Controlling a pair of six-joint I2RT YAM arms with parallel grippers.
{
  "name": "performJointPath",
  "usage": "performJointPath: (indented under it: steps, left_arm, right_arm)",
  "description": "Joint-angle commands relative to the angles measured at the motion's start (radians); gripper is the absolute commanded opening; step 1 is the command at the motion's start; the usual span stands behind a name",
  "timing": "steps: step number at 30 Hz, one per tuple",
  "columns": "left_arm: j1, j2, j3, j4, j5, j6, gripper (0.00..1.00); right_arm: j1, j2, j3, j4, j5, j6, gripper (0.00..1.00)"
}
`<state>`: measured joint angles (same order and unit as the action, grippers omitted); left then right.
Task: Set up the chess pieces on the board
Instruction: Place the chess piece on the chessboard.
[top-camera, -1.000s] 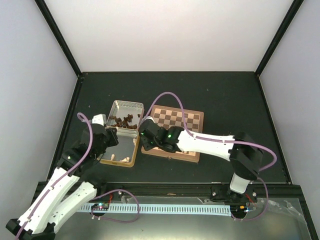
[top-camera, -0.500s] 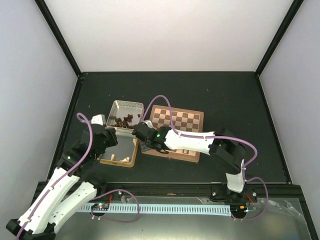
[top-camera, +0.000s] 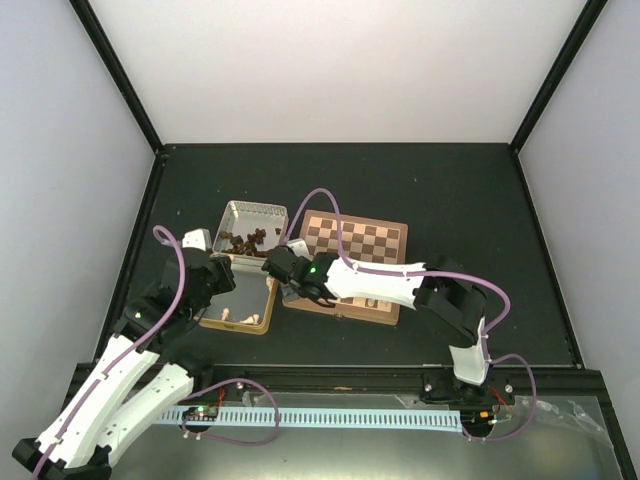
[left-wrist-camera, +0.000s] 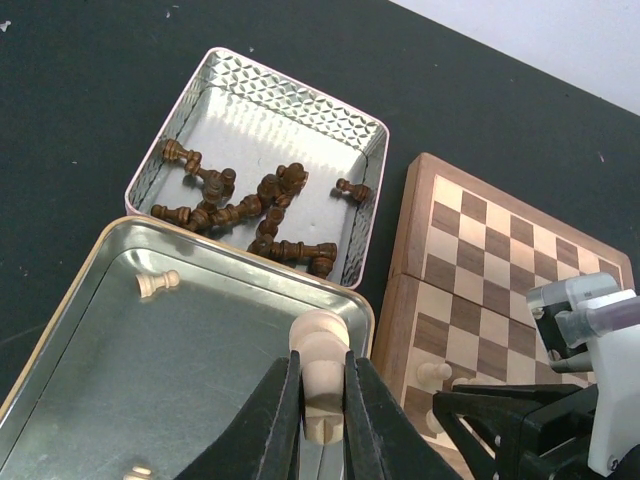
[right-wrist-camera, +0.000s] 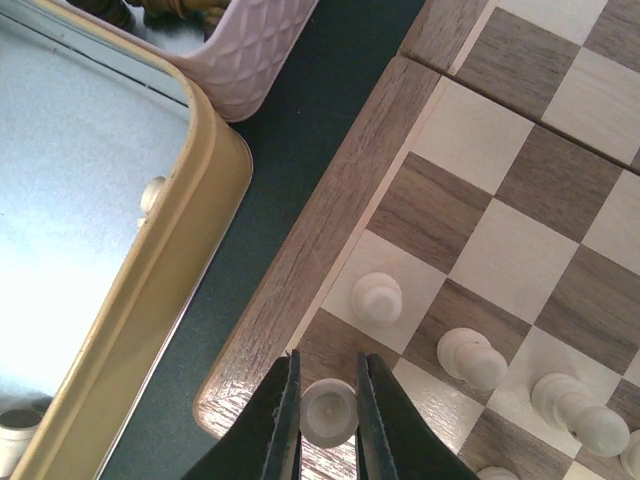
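Observation:
The board (top-camera: 385, 238) lies right of two tins. Several cream chess pieces stand along its near rows (right-wrist-camera: 470, 355). My right gripper (right-wrist-camera: 328, 400) is shut on a cream piece (right-wrist-camera: 328, 412), held over the dark square at the board's near left corner (right-wrist-camera: 340, 340); it also shows in the top view (top-camera: 285, 267). My left gripper (left-wrist-camera: 322, 375) is shut on a cream piece (left-wrist-camera: 324, 350), held above the right edge of the gold-rimmed tin (left-wrist-camera: 150, 370). Several dark brown pieces (left-wrist-camera: 270, 195) lie in the silver tin (left-wrist-camera: 270, 100). A few cream pieces (left-wrist-camera: 158, 283) lie in the gold-rimmed tin.
The gold-rimmed tin (top-camera: 250, 297) and the silver tin (top-camera: 252, 212) sit together, the silver one behind, just left of the board, with a narrow strip of black table (right-wrist-camera: 300, 170) between them and the board. The right arm lies across the board's near rows. Black rails edge the table.
My right gripper has moved left along the board's near edge to its left corner, still holding its piece. The left arm has not visibly moved.

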<state>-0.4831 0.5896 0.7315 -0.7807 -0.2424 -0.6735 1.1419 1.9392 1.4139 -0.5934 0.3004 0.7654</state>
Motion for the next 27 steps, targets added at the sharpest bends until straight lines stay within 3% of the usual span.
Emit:
performJointPath:
  steps: [1, 6, 19, 27]
  left_arm:
    - [0.008, 0.003, 0.038, -0.013, 0.001, 0.003, 0.10]
    - [0.010, 0.003, 0.036, -0.016, 0.007, 0.007, 0.10]
    - [0.012, -0.005, 0.035, -0.019, 0.010, 0.020, 0.10]
    - [0.012, 0.001, 0.038, 0.010, 0.069, 0.053, 0.10]
  right_arm:
    - [0.013, 0.031, 0.046, -0.040, 0.055, 0.025, 0.13]
    - [0.018, 0.047, 0.059, -0.051, 0.065, 0.035, 0.14]
    - [0.019, 0.053, 0.084, -0.078, 0.049, 0.032, 0.30]
    - [0.018, -0.058, 0.057, -0.055, 0.051, 0.026, 0.33]
